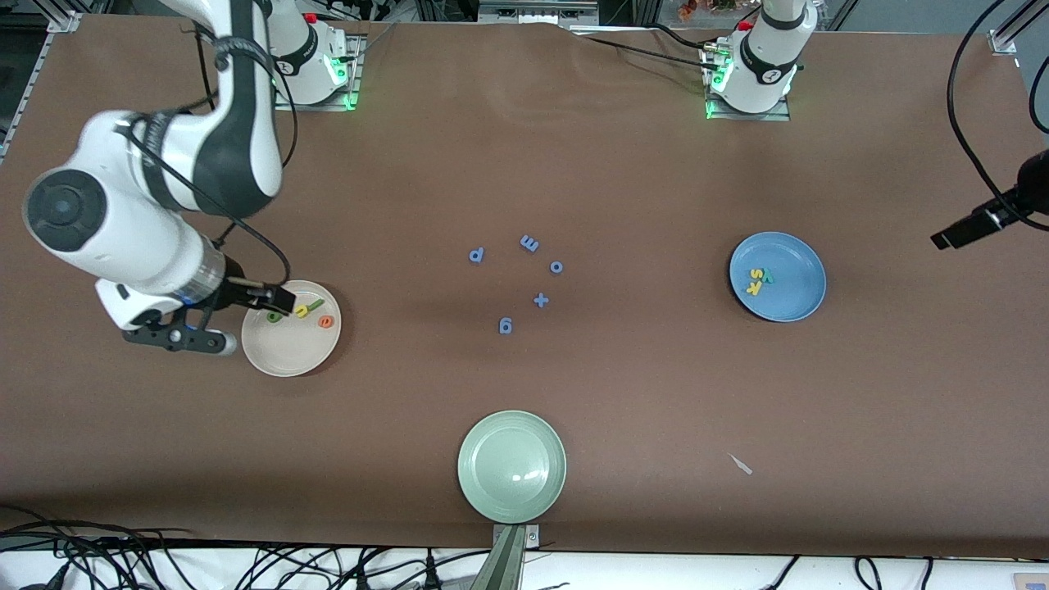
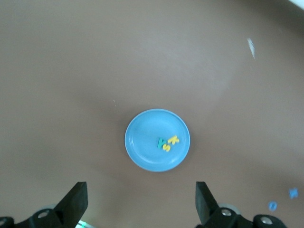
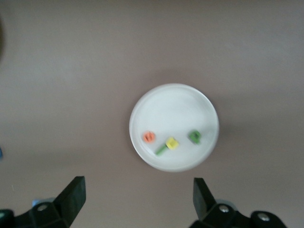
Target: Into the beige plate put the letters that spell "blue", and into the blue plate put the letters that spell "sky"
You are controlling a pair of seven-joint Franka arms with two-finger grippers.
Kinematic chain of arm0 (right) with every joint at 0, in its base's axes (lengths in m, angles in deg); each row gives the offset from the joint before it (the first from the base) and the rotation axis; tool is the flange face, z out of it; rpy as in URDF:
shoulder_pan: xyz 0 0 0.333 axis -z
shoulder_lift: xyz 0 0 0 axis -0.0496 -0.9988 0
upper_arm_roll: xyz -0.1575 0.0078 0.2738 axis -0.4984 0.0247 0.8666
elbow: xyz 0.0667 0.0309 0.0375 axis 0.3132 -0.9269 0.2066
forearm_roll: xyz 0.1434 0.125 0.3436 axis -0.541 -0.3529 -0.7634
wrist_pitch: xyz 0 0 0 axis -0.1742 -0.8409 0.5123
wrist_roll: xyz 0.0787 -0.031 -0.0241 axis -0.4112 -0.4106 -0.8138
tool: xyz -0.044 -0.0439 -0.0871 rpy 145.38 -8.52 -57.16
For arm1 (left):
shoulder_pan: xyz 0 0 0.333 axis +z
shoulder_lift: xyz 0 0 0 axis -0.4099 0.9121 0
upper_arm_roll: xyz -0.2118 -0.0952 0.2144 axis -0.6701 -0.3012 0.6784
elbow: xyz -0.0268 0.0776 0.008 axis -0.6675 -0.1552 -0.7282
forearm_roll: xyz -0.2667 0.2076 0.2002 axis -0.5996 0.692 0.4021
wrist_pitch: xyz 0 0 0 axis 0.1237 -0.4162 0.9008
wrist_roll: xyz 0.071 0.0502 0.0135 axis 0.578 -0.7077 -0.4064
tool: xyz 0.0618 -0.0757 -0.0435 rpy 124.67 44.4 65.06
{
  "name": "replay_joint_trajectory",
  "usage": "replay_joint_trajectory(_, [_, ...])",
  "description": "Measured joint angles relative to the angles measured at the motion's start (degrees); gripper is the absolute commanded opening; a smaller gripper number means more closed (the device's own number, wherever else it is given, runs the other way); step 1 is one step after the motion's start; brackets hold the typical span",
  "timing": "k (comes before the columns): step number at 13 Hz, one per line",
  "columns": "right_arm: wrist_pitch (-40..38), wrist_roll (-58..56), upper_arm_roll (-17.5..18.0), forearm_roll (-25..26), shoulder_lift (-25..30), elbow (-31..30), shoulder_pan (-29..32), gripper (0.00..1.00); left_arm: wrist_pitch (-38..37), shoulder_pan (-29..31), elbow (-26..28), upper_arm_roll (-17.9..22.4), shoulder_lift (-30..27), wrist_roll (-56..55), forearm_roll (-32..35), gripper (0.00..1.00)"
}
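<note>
Front view: the beige plate (image 1: 288, 348) lies toward the right arm's end of the table, and all four "blue" letters sit in its upper half: the green b (image 1: 274, 317) at about ten o'clock, the yellow u (image 1: 301, 310) and dark l (image 1: 315, 305) near twelve, the orange e (image 1: 327, 321) at about two. The right gripper (image 1: 274, 300) hangs over the plate's rim at about eleven o'clock, released and holding nothing. The blue plate (image 1: 778, 276) lies toward the left arm's end, with the k (image 1: 751, 288), s (image 1: 756, 274) and y (image 1: 768, 278) clustered around its nine o'clock side. Judging by this, both words are sorted and nothing is left but pulling the arms away. Five all-blue letters (image 1: 529, 242) stay loose mid-table, rightly untouched, and a green plate (image 1: 512, 466) sits bare nearest the camera. The table is covered in brown matting; a small pale scrap (image 1: 742, 465) lies on it, with cables along the near edge and the black left gripper at the left arm's end.

Left wrist view: the left gripper (image 2: 141, 202) waits high over the blue plate, fingers spread wide and empty; the three letters touch one another inside the plate at about four o'clock from its centre.

Right wrist view: the right gripper's fingers (image 3: 73, 194) stand apart above the beige plate, where e, l, u and b lie in a row across one half, l and u touching.
</note>
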Motion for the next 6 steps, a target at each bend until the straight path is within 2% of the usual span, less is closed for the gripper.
replay_joint_trajectory(2, [-2.73, -0.02, 14.82, 10.52, 8.82, 0.34, 12.59, 1.0, -2.03, -3.26, -0.01, 1.99, -2.08, 3.51, -0.02, 1.0])
replay_joint_trajectory(4, [-5.56, -1.62, 29.2, 14.95, 15.94, -0.05, 27.12, 1.0, -5.01, -5.06, -0.13, 2.8, -3.87, 6.67, -0.02, 1.0])
replay_joint_trajectory(5, [-6.63, -2.51, 34.38, 15.41, 18.39, -0.49, 32.65, 1.0, -7.35, -5.24, -0.64, 2.8, -4.52, 9.08, -0.02, 1.0])
replay_joint_trajectory(6, [-7.88, -2.8, 37.43, 15.44, 20.2, -1.17, 35.78, 1.0, -9.39, -5.27, -1.41, 2.81, -4.94, 11.12, -0.02, 1.0])
